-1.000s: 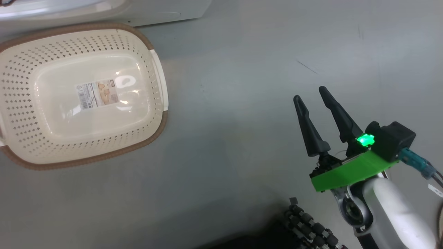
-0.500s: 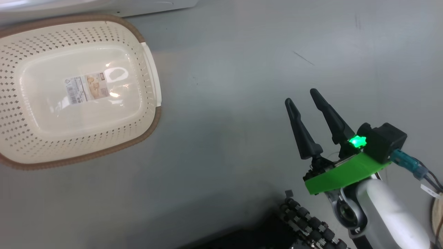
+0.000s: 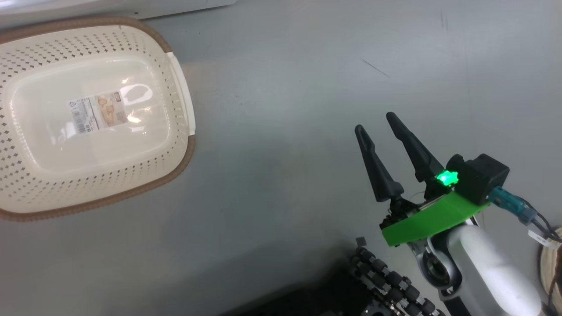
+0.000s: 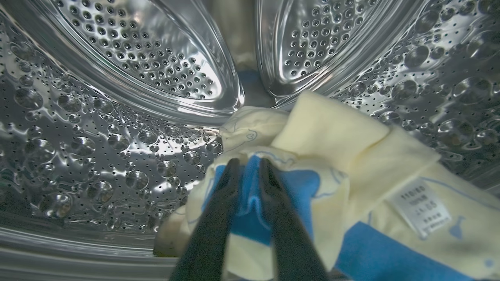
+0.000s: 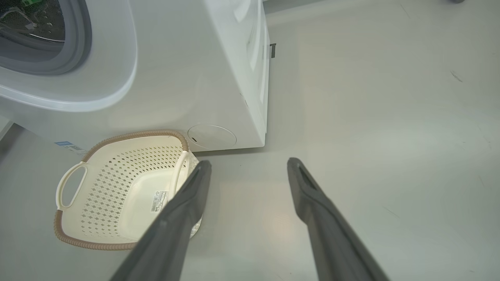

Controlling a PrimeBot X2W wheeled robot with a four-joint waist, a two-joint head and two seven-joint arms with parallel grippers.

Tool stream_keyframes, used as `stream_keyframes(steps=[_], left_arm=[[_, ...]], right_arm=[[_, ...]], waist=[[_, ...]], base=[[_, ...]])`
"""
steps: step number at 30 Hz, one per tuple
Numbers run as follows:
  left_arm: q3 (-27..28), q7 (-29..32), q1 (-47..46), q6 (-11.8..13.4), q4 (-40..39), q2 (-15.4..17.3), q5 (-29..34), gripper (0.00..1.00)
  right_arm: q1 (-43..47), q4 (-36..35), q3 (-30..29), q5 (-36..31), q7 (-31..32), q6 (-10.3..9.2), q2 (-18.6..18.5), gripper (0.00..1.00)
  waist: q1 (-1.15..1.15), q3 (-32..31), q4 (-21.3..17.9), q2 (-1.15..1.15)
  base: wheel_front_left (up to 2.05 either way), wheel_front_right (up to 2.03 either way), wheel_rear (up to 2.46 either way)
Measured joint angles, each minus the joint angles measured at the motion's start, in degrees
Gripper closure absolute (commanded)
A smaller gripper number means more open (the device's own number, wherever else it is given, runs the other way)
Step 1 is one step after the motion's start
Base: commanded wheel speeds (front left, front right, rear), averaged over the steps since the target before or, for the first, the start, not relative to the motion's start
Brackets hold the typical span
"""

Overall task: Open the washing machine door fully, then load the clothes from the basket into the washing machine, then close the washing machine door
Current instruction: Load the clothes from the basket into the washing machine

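The clothes are being held low in the drum by the left hand, its fingers narrow with blue trim caught between them and the bundle lying ahead and to the right of the tips. The right hand is being held wide and empty over the floor, right of the bare basket. A release and a straight pull-back by that left hand are likely being called for next.

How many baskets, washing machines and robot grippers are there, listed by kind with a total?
basket: 1
washing machine: 1
grippers: 2, the left gripper and the right gripper
Total: 4
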Motion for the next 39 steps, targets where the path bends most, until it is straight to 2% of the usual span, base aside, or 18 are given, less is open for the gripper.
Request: stream_keyframes(steps=[8,14,27,33,39], left_arm=[[0.21,-4.11,0.31,0.90,1.85,-0.93,-1.38,0.00],[0.56,-7.01,3.90,0.90,2.96,-2.13,-2.64,0.00],[1.88,-13.14,12.18,-0.36,3.77,-4.77,-6.28,0.00],[2.10,-14.58,17.10,-0.81,2.25,-6.05,-7.28,0.00],[3.07,-14.88,24.10,-0.35,-1.47,-5.93,-7.79,0.00]], right_arm=[[-0.24,0.05,-0.59,0.00,0.00,0.00,-0.01,0.00],[-0.12,-0.18,-2.40,-0.08,0.00,0.00,-0.38,0.00],[0.03,-0.49,-5.43,-0.47,0.00,0.00,-1.22,0.00],[0.19,-0.66,-6.66,-0.88,0.00,0.00,-1.68,0.00],[2.61,-0.59,-7.62,-1.35,0.00,0.00,-2.33,0.00]], waist=[[0.01,-1.54,0.90,0.00],[0.01,-3.61,2.16,0.00],[0.00,-9.55,5.81,0.00],[0.00,-12.36,7.60,0.00],[0.00,-16.62,8.91,0.00]], base=[[0.00,0.00,0.00],[0.00,0.00,0.00],[0.00,0.00,0.00],[0.00,0.00,0.00],[0.00,0.00,0.00]])
